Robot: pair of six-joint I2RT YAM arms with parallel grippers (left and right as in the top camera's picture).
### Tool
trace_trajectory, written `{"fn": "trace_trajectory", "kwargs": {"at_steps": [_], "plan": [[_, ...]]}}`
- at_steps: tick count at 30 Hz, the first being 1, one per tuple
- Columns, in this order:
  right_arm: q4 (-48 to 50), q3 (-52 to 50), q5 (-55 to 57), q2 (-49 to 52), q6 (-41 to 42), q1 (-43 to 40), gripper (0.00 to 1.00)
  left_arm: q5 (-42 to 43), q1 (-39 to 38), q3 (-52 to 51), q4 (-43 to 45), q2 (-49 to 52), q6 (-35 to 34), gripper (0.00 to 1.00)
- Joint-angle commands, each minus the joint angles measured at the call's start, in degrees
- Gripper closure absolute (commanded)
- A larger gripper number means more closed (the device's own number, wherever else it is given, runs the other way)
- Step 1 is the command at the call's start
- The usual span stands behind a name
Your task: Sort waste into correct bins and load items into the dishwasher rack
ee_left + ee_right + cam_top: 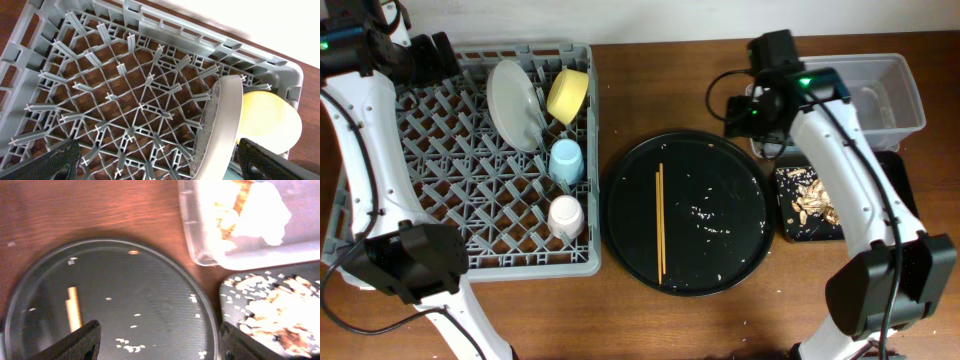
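The right gripper [160,347] hangs with its fingers [75,342] spread wide and nothing between them, over the far right edge of the round black tray [150,280]. Just beyond it sit the clear tub [192,230], holding a white napkin [265,210], and the small black tray [235,287], with brown scraps [270,305] in it.

The chopsticks [660,220] lie side by side on the left half of the round tray. They are to the left of this gripper and nearer the robot, with their long axis running straight towards and away from it. The right arm looks the closer one, so picking them up would likely need the fingers set across that line.

The right wrist camera catches only the blurred ends of them, and pale crumbs dot the tray.

The left gripper [165,161], also spread and empty, hovers over the rack [125,100]. The plate [220,125], yellow bowl [270,120], blue cup [565,160] and pink cup [565,215] already stand there.
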Motion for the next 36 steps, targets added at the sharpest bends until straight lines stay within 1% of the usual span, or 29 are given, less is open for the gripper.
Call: {"fn": "trace_trajectory", "kwargs": {"at_steps": [1,3,4,5,6,7,10,12,13,14,15,17,20,23,24,25,26,27,28,30,31,33,36], "plan": [[-0.98,-0.07,-1.99,0.17,0.28,-3.93,0.21,1.44,0.37,1.11,-1.77,-0.39,-0.09,0.01],[-0.96,-0.07,-1.99,0.17,0.28,-5.31,0.16,3.23,0.37,1.11,-3.28,-0.39,-0.07,0.01],[-1.01,-0.07,-1.97,0.17,0.28,-6.01,0.06,4.96,0.31,1.11,-3.58,-0.39,-0.09,0.01],[-0.87,-0.07,-1.95,0.17,0.28,-6.58,0.02,9.86,-0.5,1.11,-4.57,-0.35,0.9,0.02],[-0.52,-0.07,-1.95,0.17,0.31,-7.08,0.01,11.04,-1.86,1.11,-5.79,-0.35,2.1,0.06],[-0.17,-0.07,-1.95,0.17,0.28,-7.41,0.02,10.23,-3.69,1.11,-7.26,-0.35,2.32,0.06],[1.16,-0.07,-1.75,0.17,0.28,-8.55,0.02,5.75,-13.05,1.07,-11.93,-0.28,2.27,0.06],[1.14,-0.07,-1.75,0.17,0.26,-8.92,0.02,4.7,-18.97,0.87,-12.94,-0.15,2.25,0.11],[1.14,-0.07,-1.75,0.17,0.26,-8.92,0.02,4.72,-22.32,0.7,-12.87,0.13,2.21,0.19],[1.11,-0.07,-1.73,0.17,0.26,-8.92,0.02,4.57,-25.79,0.44,-12.76,0.59,1.66,0.23],[1.11,-0.07,-1.49,0.17,0.22,-8.92,0.02,3.98,-29.53,0.0,-12.87,1.44,-0.33,0.25],[1.16,-0.07,-1.51,0.2,0.24,-8.94,0.02,1.4,-36.02,-2.25,-13.09,3.65,-4.66,0.25],[1.27,-0.07,-1.53,0.24,0.24,-9.38,0.01,-1.44,-41.79,-5.38,-12.74,7.1,-8.68,0.26],[1.36,-0.07,-1.55,0.24,0.24,-10.45,0.01,-1.6,-46.1,-5.99,-11.91,11.06,-9.07,0.31],[1.29,-0.07,-1.57,0.24,0.26,-10.82,0.02,-2.36,-47.71,-6.08,-11.52,12.81,-9.6,0.38],[1.16,-0.07,-1.55,0.24,0.26,-10.99,0.02,-3.43,-48.54,-6.08,-11.5,14.01,-10.73,0.4],[1.11,-0.07,-1.6,0.24,0.26,-11.52,0.02,-5.18,-49.62,-6.08,-11.65,16.06,-12.61,0.47],[1.11,-0.07,-1.57,0.24,0.24,-11.63,0.02,-5.79,-50.03,-6.08,-11.72,17.51,-13.46,0.51],[1.11,-0.07,-1.57,0.24,0.24,-11.65,0.02,-5.77,-50.12,-6.08,-11.69,18.58,-13.6,0.52],[1.11,-0.07,-1.57,0.24,0.24,-11.65,0.02,-6.32,-50.16,-6.08,-11.61,20.17,-14.49,0.54],[1.11,-0.07,-1.55,0.24,0.24,-11.65,0.02,-7.72,-50.16,-6.14,-11.43,20.76,-16.24,0.55],[1.11,-0.07,-1.57,0.24,0.24,-11.65,0.02,-8.2,-50.16,-6.27,-10.47,21.24,-16.68,0.56],[0.94,-0.09,-1.57,0.33,0.24,-11.65,0.01,-8.37,-50.16,-6.29,-8.81,21.88,-18.82,0.56]]}}
